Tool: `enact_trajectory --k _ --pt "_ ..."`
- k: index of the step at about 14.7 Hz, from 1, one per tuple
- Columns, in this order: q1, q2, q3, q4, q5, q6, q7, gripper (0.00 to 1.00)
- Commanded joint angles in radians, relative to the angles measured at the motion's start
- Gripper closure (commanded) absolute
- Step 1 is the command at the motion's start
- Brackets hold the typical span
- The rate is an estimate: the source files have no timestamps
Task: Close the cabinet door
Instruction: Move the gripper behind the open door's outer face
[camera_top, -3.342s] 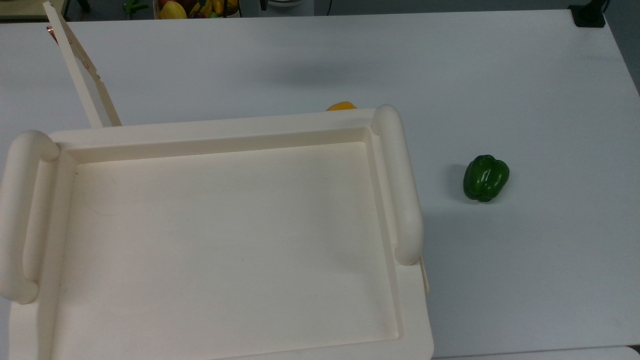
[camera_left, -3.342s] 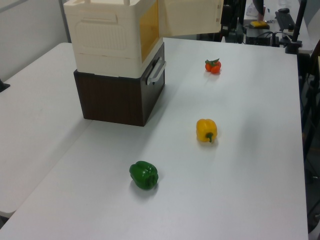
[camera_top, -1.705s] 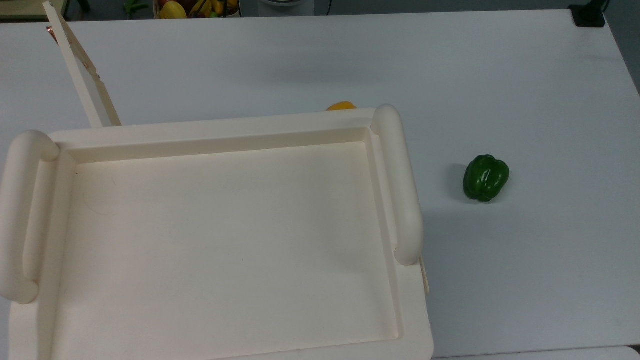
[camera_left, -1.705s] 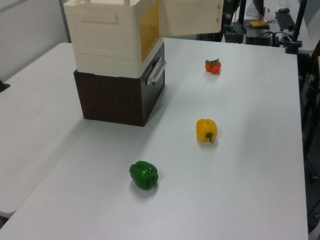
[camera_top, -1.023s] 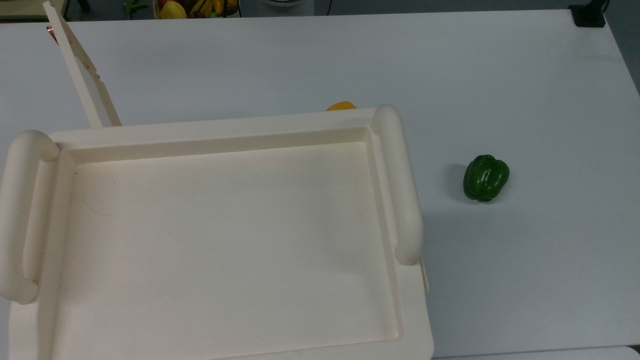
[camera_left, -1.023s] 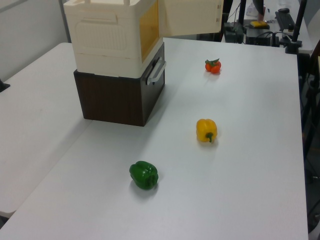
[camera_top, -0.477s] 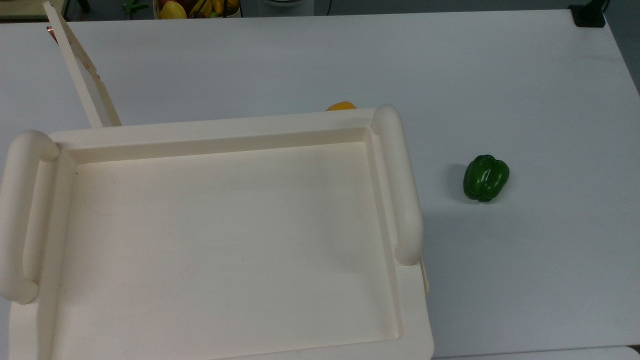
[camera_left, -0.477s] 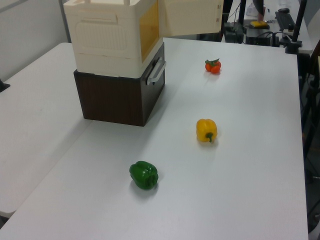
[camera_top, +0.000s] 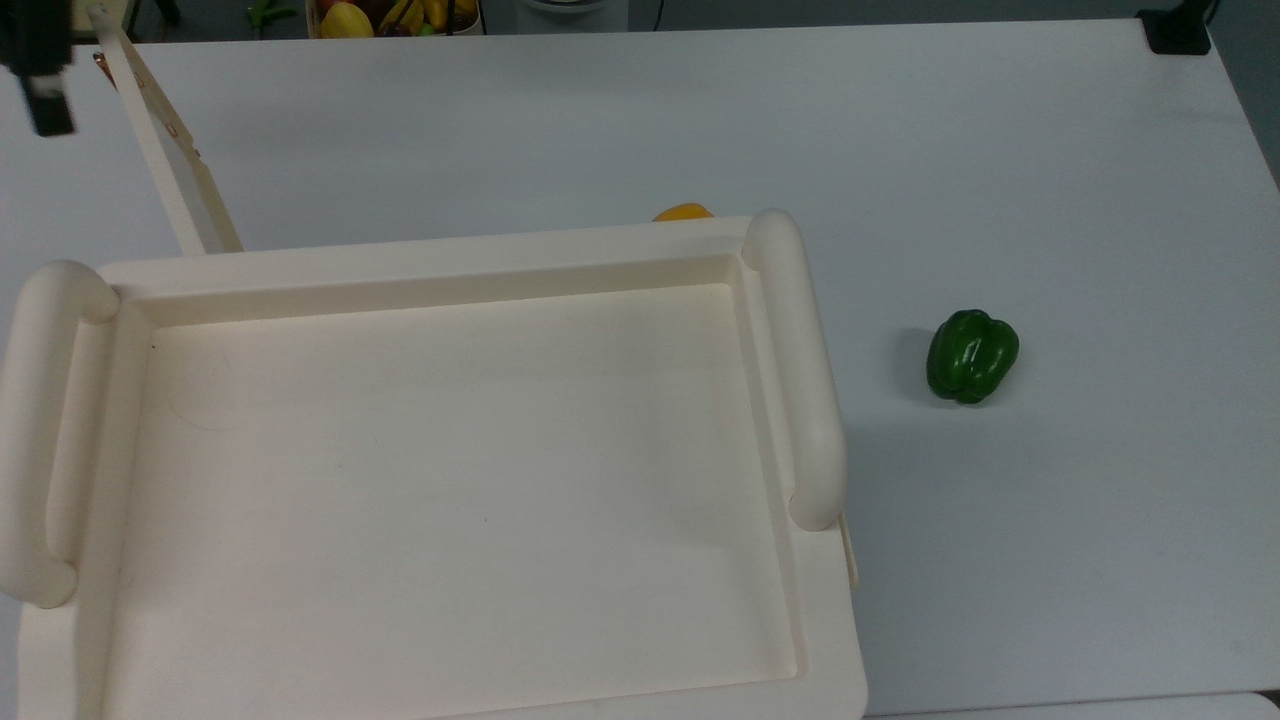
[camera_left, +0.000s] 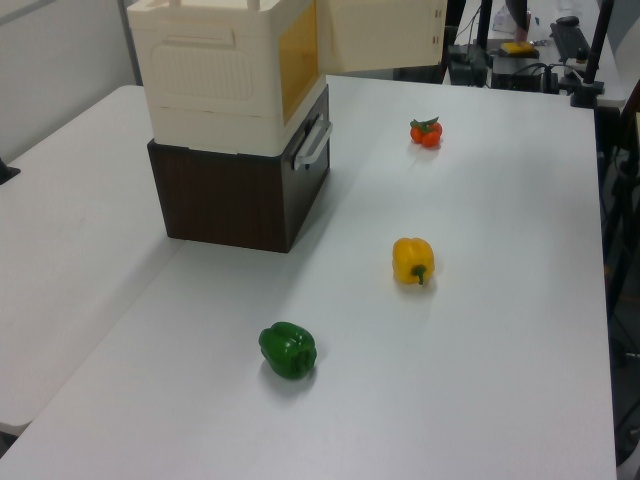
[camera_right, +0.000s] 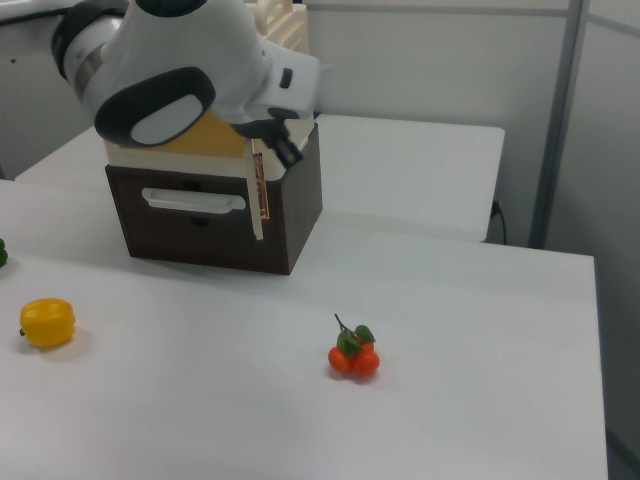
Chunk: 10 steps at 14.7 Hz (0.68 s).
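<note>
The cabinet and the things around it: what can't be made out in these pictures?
The yellow pepper: top view, mostly hidden behind the rim of the cabinet.
The cabinet door: left view, its top cut off by the upper edge.
The cabinet's upper part: right view, covered by the robot arm.
The green pepper: right view, cut off by the left edge.
The gripper: top view, partly cut off at the upper left corner.

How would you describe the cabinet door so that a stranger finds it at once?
Find the cream cabinet standing on the dark brown drawer box. The cabinet door is the thin flat cream panel swung open from its front corner, unlike the thick rounded bars on top.
</note>
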Motion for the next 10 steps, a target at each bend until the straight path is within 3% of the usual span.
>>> enact_trajectory --k 1,4,10 --pt "0.007 -0.03 0.048 -0.024 0.015 -0.1 0.008 1.0" --pt "0.007 -0.035 0.086 -0.018 0.014 -0.179 0.009 1.0" --pt "0.007 -0.032 0.218 -0.016 0.006 -0.174 0.012 1.0"
